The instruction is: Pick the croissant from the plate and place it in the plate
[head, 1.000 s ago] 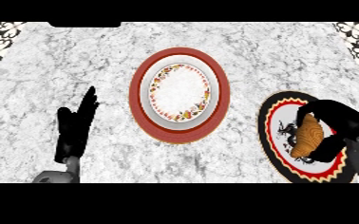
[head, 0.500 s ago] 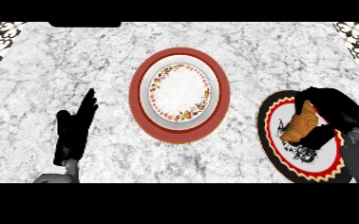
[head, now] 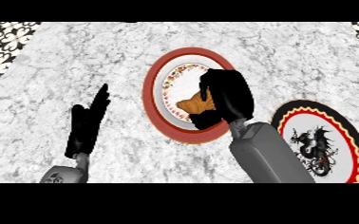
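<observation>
We saw the right hand [head: 228,97] curled over the croissant [head: 193,105], fingers and thumb closed round it. Only the pastry's brown left end stuck out past the fingertips; the rest lay under the palm, hidden from us. Hand and croissant sat above the white centre of the red-rimmed plate [head: 149,95], and we could not tell whether the croissant touched the plate or hung just clear of it. The hand covered most of that plate's right half, so the floral band inside the rim showed only to the hand's left and beyond its fingers.

The grey right forearm [head: 266,156] ran from the wrist down to the lower edge. Just to the right of that forearm lay the black-rimmed plate [head: 300,122], with a dark dragon figure on its white middle. Its right side was cut off by the edge of the view, and its lower left part slipped behind the forearm. Nothing sat on what we could see of it.

Well to the left of the right hand, apart from both plates, the left hand [head: 88,123] rested over the marble counter [head: 91,61], fingers straight and pointing up, holding nothing. Its forearm [head: 67,174] was mostly cut off below.
</observation>
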`<action>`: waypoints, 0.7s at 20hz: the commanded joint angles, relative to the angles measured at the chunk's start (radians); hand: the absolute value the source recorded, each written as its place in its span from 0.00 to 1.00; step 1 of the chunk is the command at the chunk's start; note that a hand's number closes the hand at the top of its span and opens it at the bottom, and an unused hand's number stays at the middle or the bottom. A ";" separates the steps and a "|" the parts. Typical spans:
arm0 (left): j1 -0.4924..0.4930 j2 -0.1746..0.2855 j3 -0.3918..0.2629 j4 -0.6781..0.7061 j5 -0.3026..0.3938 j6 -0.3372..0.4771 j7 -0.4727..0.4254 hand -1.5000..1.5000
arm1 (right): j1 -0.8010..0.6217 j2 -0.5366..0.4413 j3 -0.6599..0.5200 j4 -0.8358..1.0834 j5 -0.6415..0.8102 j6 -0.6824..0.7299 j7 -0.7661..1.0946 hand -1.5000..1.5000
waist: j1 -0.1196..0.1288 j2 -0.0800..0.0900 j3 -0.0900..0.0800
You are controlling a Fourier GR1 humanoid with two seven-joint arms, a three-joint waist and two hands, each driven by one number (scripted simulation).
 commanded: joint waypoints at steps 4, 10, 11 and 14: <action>-0.020 0.007 0.012 0.021 0.003 -0.006 0.016 0.50 | -0.239 0.066 0.195 -0.004 0.139 -0.245 0.440 1.00 | -0.001 -0.003 0.000; -0.009 -0.015 -0.004 0.005 -0.015 0.015 0.009 0.50 | -0.455 0.068 0.312 0.134 0.113 -0.314 0.799 1.00 | -0.013 0.002 0.001; -0.007 -0.044 -0.009 0.057 -0.034 0.045 -0.023 0.50 | -0.486 0.068 0.278 0.138 0.075 -0.332 0.797 1.00 | -0.025 0.006 0.001; -0.006 -0.019 0.006 0.013 -0.025 0.032 0.005 0.50 | -0.501 0.068 0.284 0.225 0.050 -0.360 0.831 1.00 | -0.027 0.005 0.002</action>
